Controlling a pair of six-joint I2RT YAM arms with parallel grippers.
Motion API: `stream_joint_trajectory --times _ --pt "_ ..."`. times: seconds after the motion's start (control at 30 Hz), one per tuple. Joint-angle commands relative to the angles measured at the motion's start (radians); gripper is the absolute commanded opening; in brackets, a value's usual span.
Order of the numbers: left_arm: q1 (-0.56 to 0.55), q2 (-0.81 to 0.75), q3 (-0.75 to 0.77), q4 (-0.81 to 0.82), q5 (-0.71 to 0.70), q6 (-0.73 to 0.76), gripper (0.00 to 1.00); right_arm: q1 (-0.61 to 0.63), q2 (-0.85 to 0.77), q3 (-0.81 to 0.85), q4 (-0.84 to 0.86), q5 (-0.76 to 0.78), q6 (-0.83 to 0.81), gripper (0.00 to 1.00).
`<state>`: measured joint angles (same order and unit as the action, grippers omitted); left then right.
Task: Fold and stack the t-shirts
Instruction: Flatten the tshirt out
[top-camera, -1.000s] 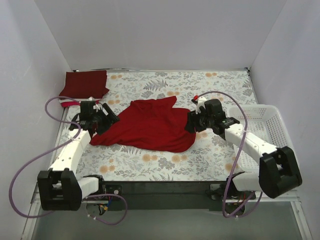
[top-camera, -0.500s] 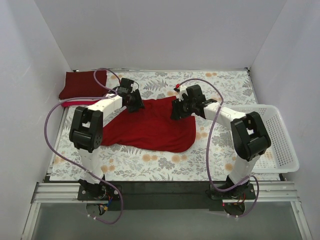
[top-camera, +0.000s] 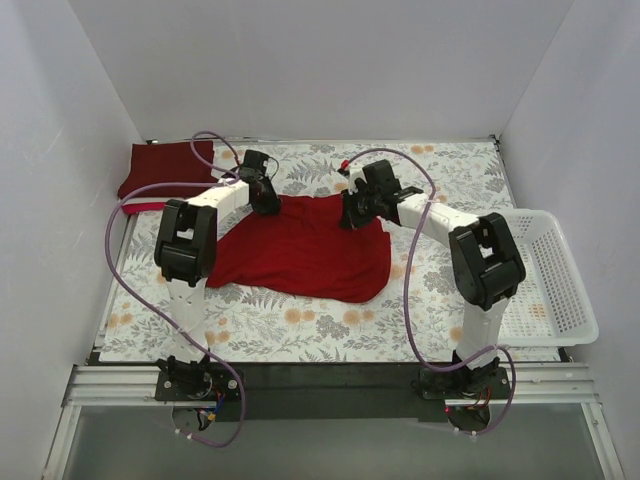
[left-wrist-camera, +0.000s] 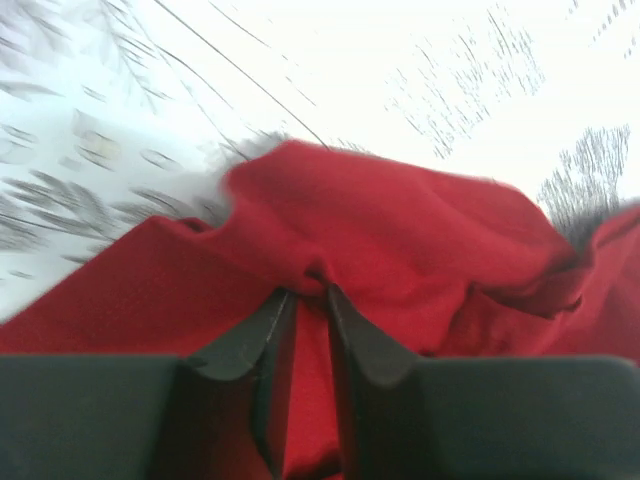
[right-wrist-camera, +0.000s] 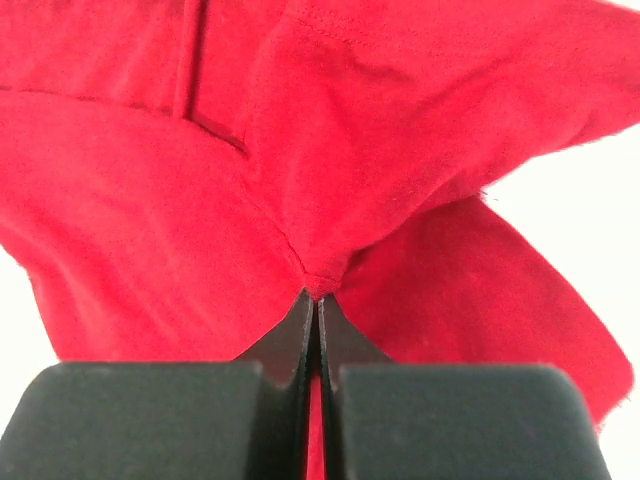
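maroon shirt (top-camera: 165, 168) sits folded at the counter (top-camera: 450, 170) far-left corner, red shirt (top-camera: 300, 250) lies unfolded mid-counter with both jaws pinching its far edge, so folding's barely begun

The red shirt (top-camera: 300, 250) I hold is plain bright red, under it a white cloth (top-camera: 300, 320) with grey leaves and orange flowers, far-left of it a dark maroon shirt (top-camera: 165, 168), right of it a white lattice basket (top-camera: 550, 290), my arms (top-camera: 440, 215) white and black, cables (top-camera: 108, 240) purple.
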<state>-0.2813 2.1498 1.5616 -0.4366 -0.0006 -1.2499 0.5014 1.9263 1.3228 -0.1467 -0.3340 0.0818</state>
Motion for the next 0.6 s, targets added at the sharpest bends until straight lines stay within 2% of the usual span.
stream_joint_trajectory --times 0.0,0.03,0.17,0.2,0.27,0.3,0.43,0.53,0.57 --pt "0.102 0.032 0.005 -0.051 -0.085 -0.029 0.17 -0.03 -0.206 0.079 -0.063 0.042 -0.069 0.01" --pt "0.117 0.03 0.003 -0.054 -0.087 -0.042 0.13 -0.037 -0.252 0.076 -0.082 0.067 -0.079 0.01" --pt "0.182 0.018 -0.015 -0.051 -0.081 -0.062 0.12 -0.041 -0.521 -0.014 -0.149 0.11 -0.122 0.01" --pt "0.198 0.015 -0.021 -0.048 -0.073 -0.065 0.12 -0.041 -0.638 -0.09 -0.157 0.113 -0.116 0.01" --pt "0.209 0.004 -0.034 -0.044 -0.067 -0.069 0.12 -0.041 -0.763 -0.187 -0.197 0.116 -0.082 0.01" --pt "0.215 0.001 -0.037 -0.039 -0.059 -0.069 0.12 -0.041 -0.89 -0.3 -0.209 0.11 -0.044 0.01" --pt "0.215 -0.007 -0.041 -0.034 -0.049 -0.069 0.12 -0.041 -1.189 -0.569 -0.275 0.018 0.073 0.01" --pt "0.215 -0.013 -0.048 -0.03 -0.024 -0.074 0.15 -0.043 -1.358 -0.722 -0.391 -0.007 0.162 0.25" --pt "0.215 -0.016 -0.052 -0.028 -0.01 -0.074 0.16 -0.041 -1.391 -0.752 -0.434 -0.019 0.2 0.37"
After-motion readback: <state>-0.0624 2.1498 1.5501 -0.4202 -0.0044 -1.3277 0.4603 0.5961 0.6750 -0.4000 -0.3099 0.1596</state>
